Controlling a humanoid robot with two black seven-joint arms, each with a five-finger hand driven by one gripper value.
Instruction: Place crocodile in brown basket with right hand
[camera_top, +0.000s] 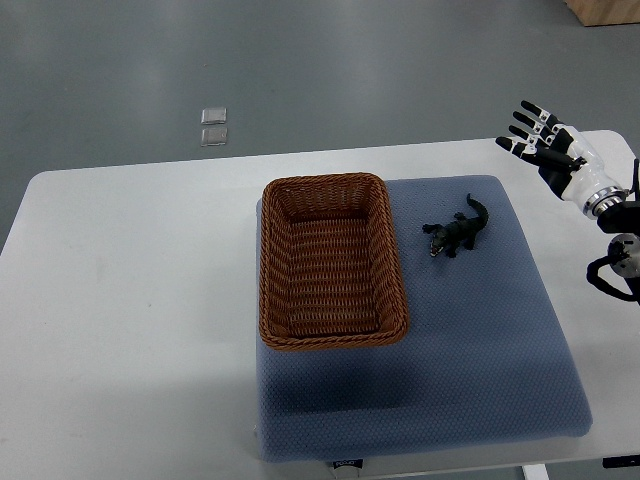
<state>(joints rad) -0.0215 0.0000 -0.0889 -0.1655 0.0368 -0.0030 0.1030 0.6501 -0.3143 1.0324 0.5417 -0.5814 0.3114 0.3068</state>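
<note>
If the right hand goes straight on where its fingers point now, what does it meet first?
Nothing, it seems: the right hand points past the table far edge, over floor, well clear of the crocodile. Depth is unclear.

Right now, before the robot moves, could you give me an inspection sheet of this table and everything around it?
Surface: white table with a blue mat on its right part.
Job's things: brown basket on the mat, empty; toy crocodile lying on the mat to the basket's right, not touching it.
Clutter: nothing seen.
Grippers: right hand open with fingers spread, holding nothing, at the table's far right corner; left hand not in view.
Cables: black cable looping beside the right arm.
Surroundings: grey floor with two small clear squares; wooden box corner at top right.
</note>
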